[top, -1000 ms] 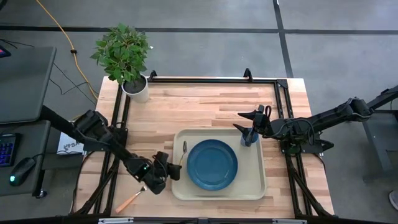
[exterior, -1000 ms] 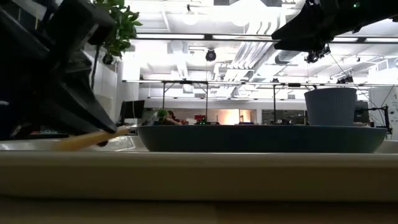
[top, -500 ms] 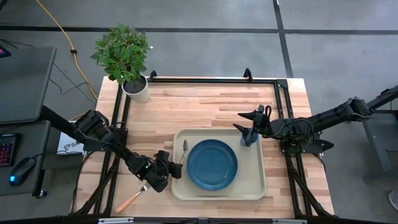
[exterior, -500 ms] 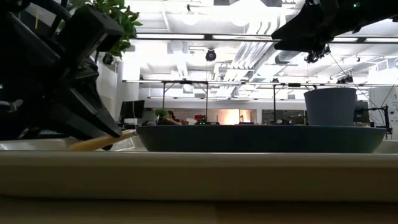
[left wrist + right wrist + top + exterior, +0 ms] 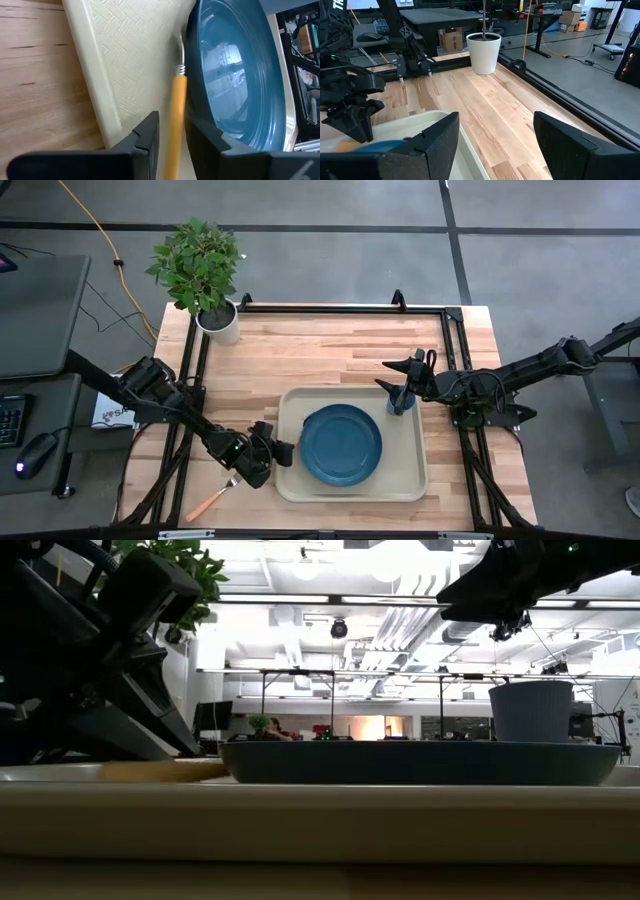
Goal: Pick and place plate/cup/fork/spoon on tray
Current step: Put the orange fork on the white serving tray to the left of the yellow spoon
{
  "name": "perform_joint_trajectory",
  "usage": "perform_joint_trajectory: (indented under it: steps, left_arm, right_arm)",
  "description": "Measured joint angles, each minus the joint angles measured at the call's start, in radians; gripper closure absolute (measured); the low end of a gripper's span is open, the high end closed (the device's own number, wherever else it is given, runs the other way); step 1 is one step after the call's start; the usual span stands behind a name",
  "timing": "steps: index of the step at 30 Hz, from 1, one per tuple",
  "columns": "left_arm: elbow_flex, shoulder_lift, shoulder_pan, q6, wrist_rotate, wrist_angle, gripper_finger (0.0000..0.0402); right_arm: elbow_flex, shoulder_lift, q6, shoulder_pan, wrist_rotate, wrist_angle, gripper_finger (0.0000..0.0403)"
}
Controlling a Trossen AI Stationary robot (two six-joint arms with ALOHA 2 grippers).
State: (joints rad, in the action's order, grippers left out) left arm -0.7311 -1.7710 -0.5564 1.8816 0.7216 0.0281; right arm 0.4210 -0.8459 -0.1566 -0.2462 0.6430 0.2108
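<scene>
The beige tray (image 5: pixel 410 480) holds the dark-blue plate (image 5: pixel 341 444) and, at its far right corner, the blue cup (image 5: pixel 401 402). The spoon lies on the tray beside the plate's left rim, its orange handle (image 5: pixel 177 100) flat on the tray floor (image 5: pixel 100 75). Its bowl is hidden by the plate's rim (image 5: pixel 235 75). My left gripper (image 5: pixel 283 450) is open at the tray's left rim, one finger on each side of the handle. The fork (image 5: pixel 210 500) lies on the wood near the table's front left. My right gripper (image 5: pixel 392 375) is open just above the cup. My left gripper has its fingers (image 5: pixel 150 132) along the spoon's orange handle (image 5: pixel 176 130), one on each side. A strip of tray shows between one finger and the handle. I cannot tell whether the other finger touches it. The spoon lies flat on the tray.
A white plant pot (image 5: pixel 220 322) stands at the table's far left corner. Black frame rails run along the table's left, far and right edges. Bare wood lies between the pot and the tray.
The spoon's handle, which was tilted up off the tray in the low view, has come down and now lies level on the tray floor. My left gripper has come down a little with it. My right gripper has kept still.
</scene>
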Motion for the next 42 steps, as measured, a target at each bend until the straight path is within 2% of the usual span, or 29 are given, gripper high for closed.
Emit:
perform_joint_trajectory:
  steps: [11, 18, 26, 31, 37, 42]
  left_arm:
    - [0.0, 0.004, 0.023, -0.014, -0.01, -0.005, 0.0324]
    - [0.002, 0.076, 0.117, -0.281, -0.101, -0.019, 0.0323]
    - [0.001, 0.243, 0.229, -0.567, -0.059, -0.115, 0.0323]
    - [0.001, 0.327, 0.297, -0.798, -0.076, -0.184, 0.0323]
    - [0.001, 0.39, 0.326, -1.266, -0.176, -0.14, 0.0323]
    - [0.001, 0.426, 0.295, -1.622, -0.115, -0.006, 0.0323]
  right_arm:
    - [0.0, 0.0, 0.0, 0.0, 0.0, 0.0, 0.0155]
    - [0.0, 0.0, 0.0, 0.0, 0.0, 0.0, 0.0155]
    - [0.0, 0.0, -0.002, 0.0, 0.0, 0.0, 0.0155]
    - [0.0, 0.0, -0.003, 0.0, 0.0, 0.001, 0.0155]
    - [0.0, 0.0, 0.008, 0.0, -0.006, 0.001, 0.0155]
    - [0.0, 0.0, 0.05, 0.0, -0.005, 0.004, 0.0155]
